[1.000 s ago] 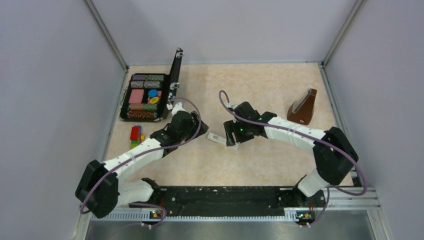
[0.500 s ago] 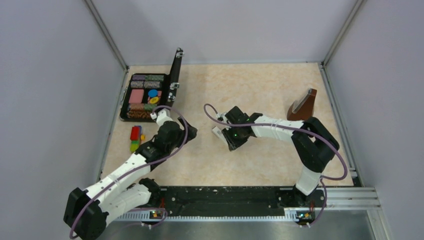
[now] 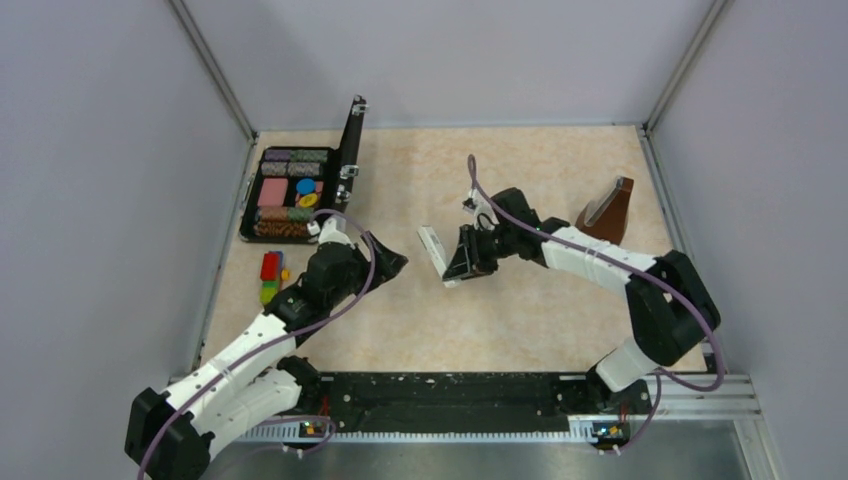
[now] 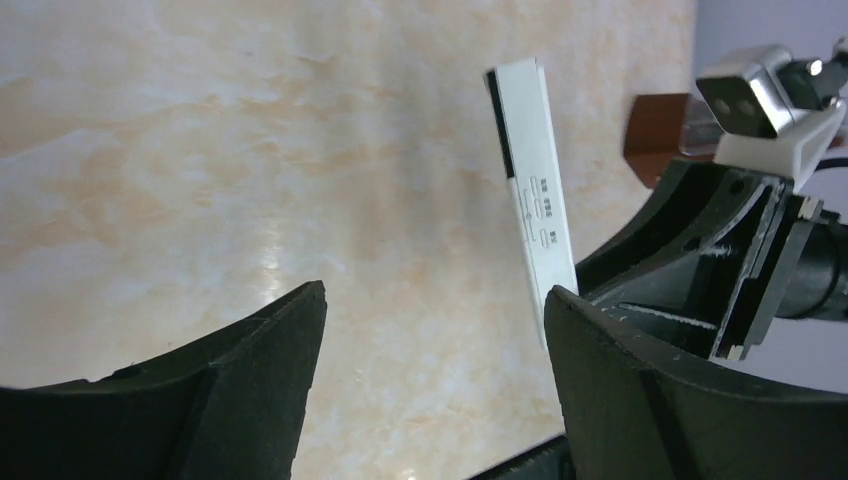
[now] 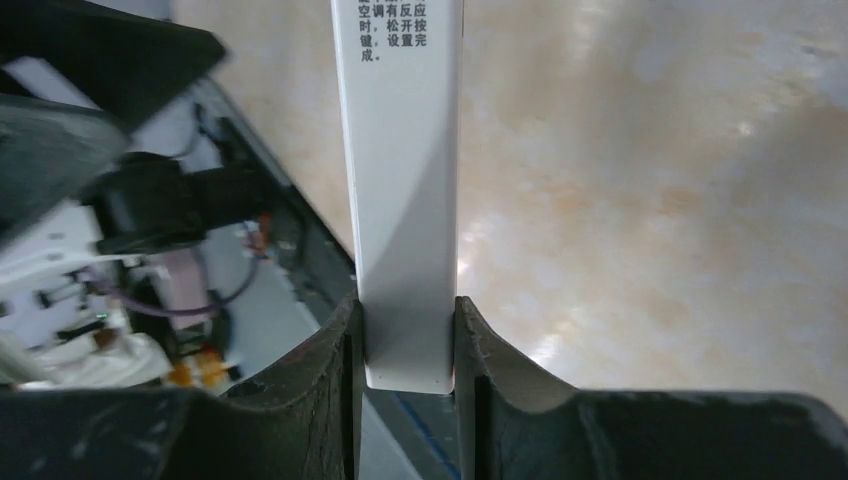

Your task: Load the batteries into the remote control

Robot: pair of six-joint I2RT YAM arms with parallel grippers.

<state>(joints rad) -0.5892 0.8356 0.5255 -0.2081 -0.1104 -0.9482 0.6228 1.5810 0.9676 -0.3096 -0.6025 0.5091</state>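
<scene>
Right pincer (image 5: pixel 407 335) clamped on one end of remote control (image 5: pixel 400 150). White bar held tilted over middle of bench (image 3: pixel 560 170), between both arms. Left pincer (image 4: pixel 435 300) spread wide, holding nothing, near remote control, not touching. Metronome (image 3: pixel 606 215) far right. Toy blocks (image 3: pixel 270 277) beside left arm.

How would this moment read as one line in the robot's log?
right gripper: shut on end of remote control | left gripper: open, empty, facing remote control | batteries: not visible

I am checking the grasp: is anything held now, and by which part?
The right gripper clamps the remote control by one end; the left gripper is open and empty.
</scene>
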